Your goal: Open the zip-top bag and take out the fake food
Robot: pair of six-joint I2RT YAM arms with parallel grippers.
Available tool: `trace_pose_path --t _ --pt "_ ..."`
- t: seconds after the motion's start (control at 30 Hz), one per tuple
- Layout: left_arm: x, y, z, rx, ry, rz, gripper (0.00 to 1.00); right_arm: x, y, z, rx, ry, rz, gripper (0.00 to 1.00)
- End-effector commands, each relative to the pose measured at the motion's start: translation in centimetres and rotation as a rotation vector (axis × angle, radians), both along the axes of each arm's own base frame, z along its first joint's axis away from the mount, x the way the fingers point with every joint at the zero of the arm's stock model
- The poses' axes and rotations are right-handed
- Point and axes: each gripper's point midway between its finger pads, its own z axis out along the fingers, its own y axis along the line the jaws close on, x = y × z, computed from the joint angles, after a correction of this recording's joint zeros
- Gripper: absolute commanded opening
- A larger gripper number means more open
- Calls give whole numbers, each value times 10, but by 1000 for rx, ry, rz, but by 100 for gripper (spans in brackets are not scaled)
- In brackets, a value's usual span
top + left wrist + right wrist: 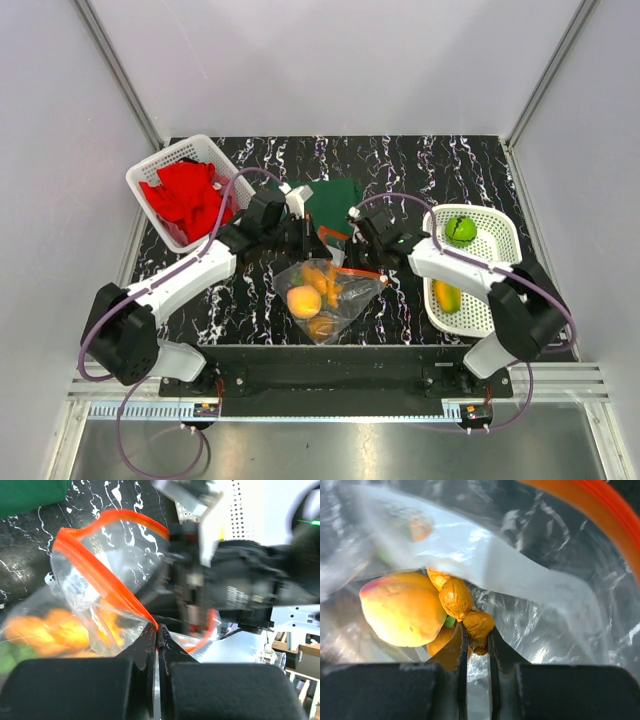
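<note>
- left claw [157, 639] is pressed together on the zip-top bag [85, 625], pinching its orange-red zip strip [100, 575] right at the fingertips.
- the strip runs up from that pinch towards 10 o'clock and loops round, so the mouth of the bag stands open in the left wrist view.
- right claw [477, 639] has its fingers close together, clamped on a knobby orange-brown piece [479, 624] of the fake food. clear crinkled plastic fills that wrist view, and the zip strip crosses the corner at 1 o'clock.
- a peach-orange round fruit [402, 611] touches the knobby piece at its 9 o'clock, with a sliver of green showing between them.
- from above, the bag lies on the black marbled table [430, 170] with the left claw at its 11 o'clock and the right claw at its 1 o'clock. orange pieces are bunched inside it.
- a dark green cloth [335, 200] lies flat at the bag's 12 o'clock.
- a white basket [150, 170] at the bag's 10 o'clock holds a red cloth [185, 195].
- a second white basket [500, 225] at the bag's 3 o'clock holds a green round fruit [460, 230] at its far end and a yellow-orange piece [447, 297] nearer the arms.
</note>
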Motion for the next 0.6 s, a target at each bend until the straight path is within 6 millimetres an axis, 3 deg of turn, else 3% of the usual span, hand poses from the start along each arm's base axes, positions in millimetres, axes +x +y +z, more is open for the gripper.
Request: trace_pose_path --t 0.0,0.17,0.33,0.43,0.57 --pt "16 -4 38 -20 -130 2 0 -16 7 53 70 -58 116 3" --pt "18 -2 49 -5 -163 -10 0 -25 3 104 108 -151 178 0" --pt "12 8 43 34 -173 -3 0 -6 -23 135 -48 -263 132 0" --pt "5 13 40 36 -164 1 0 4 -31 145 -93 -307 95 0" --pt "1 9 50 -7 -155 -1 0 11 -28 137 -127 -254 48 0"
